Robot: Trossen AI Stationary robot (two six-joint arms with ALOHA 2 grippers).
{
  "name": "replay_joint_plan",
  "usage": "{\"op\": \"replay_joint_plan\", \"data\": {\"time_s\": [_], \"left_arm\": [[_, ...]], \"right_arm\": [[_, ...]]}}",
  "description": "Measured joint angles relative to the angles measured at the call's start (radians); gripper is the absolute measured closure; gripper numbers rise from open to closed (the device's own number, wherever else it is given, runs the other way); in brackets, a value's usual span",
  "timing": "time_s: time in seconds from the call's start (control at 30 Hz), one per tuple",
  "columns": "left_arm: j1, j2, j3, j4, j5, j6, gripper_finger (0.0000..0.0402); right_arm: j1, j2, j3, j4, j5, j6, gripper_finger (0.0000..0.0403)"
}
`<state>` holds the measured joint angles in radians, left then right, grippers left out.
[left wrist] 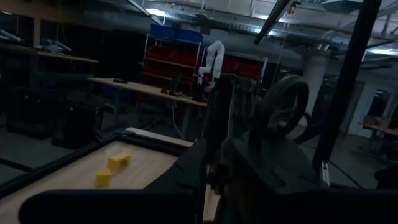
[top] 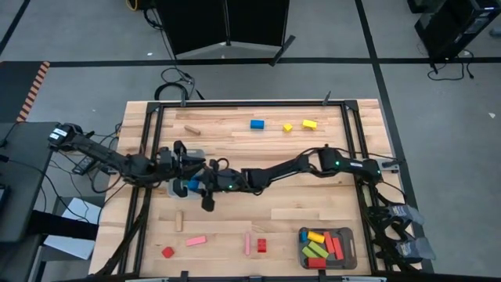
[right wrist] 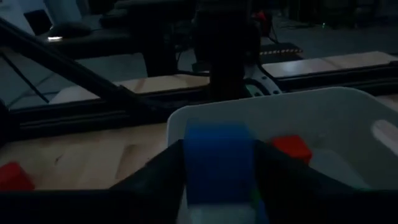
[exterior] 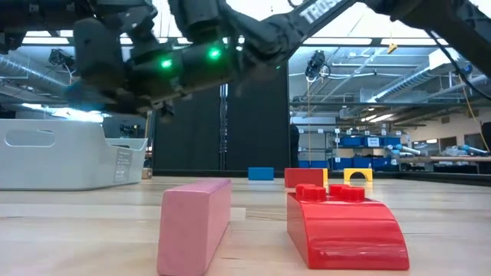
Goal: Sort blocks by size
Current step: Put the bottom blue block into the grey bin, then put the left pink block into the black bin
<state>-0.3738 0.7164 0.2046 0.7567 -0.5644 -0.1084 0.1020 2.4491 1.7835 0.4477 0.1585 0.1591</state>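
Right gripper [right wrist: 219, 186] pinched a blue block [right wrist: 217, 160] over the white bin [right wrist: 323, 118]. Left gripper [top: 182, 160]: can't tell. Block looked light, rigid, smooth; flat sides grip best.

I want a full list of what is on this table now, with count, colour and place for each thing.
table: one, light wood, under everything
pale tray: one, below both hands, a red block inside
dark tray: one, near right corner, holding several mixed-colour blocks
far blocks: one wood bar, one blue, two yellow
near blocks: one wood bar, two pink bars, two red
held blue block: one, above pale tray
left hand: over pale tray
right hand: grips held blue block
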Motion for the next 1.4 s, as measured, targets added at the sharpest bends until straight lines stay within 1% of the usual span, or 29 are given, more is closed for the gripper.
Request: {"op": "replay_joint_plan", "data": {"time_s": [0.13,0.2,0.27,0.37,0.5,0.57,0.67,0.77,0.83,0.97,1.1,1.17,1.27,1.4], "left_arm": [[-0.008,-0.027,-0.015,-0.003,-0.015,0.003,0.0325],[-0.013,-0.042,-0.019,-0.005,-0.016,0.003,0.0325],[-0.020,-0.059,-0.031,-0.012,-0.015,0.004,0.0325],[-0.033,-0.088,-0.044,-0.012,-0.014,0.003,0.0325],[-0.041,-0.115,-0.046,-0.069,-0.014,-0.010,0.0325],[-0.039,-0.115,-0.035,-0.153,-0.014,-0.037,0.0325],[-0.020,-0.091,0.014,-0.322,-0.021,-0.106,0.0325],[-0.006,-0.025,0.082,-0.461,-0.023,-0.161,0.0321],[-0.008,0.043,0.133,-0.503,-0.019,-0.171,0.0313],[-0.034,0.198,0.239,-0.616,0.052,-0.188,0.0287],[-0.107,0.351,0.348,-0.799,0.120,-0.292,0.0256],[-0.154,0.422,0.410,-0.889,0.153,-0.355,0.0243],[-0.226,0.524,0.500,-1.002,0.191,-0.436,0.0229],[-0.306,0.652,0.609,-1.086,0.229,-0.509,0.0220]], "right_arm": [[-0.015,0.023,0.018,0.011,-0.014,0.011,0.0156],[-0.019,0.014,-0.012,0.049,-0.014,0.000,0.0134],[-0.019,-0.007,-0.069,0.125,-0.007,-0.005,0.0122],[-0.018,-0.070,-0.223,0.296,0.054,-0.025,0.0123],[-0.019,-0.211,-0.515,0.526,0.115,-0.029,0.0134],[-0.019,-0.302,-0.650,0.577,0.151,-0.032,0.0140],[-0.014,-0.466,-0.824,0.589,0.196,-0.044,0.0145],[0.007,-0.630,-0.971,0.585,0.243,-0.092,0.0146],[0.024,-0.744,-1.056,0.583,0.280,-0.135,0.0146],[0.052,-0.961,-1.202,0.581,0.379,-0.209,0.0146],[0.083,-1.144,-1.321,0.563,0.449,-0.241,0.0147],[0.098,-1.212,-1.368,0.562,0.476,-0.242,0.0147],[0.116,-1.282,-1.415,0.560,0.503,-0.254,0.0147],[0.131,-1.327,-1.428,0.561,0.515,-0.270,0.0147]]}}
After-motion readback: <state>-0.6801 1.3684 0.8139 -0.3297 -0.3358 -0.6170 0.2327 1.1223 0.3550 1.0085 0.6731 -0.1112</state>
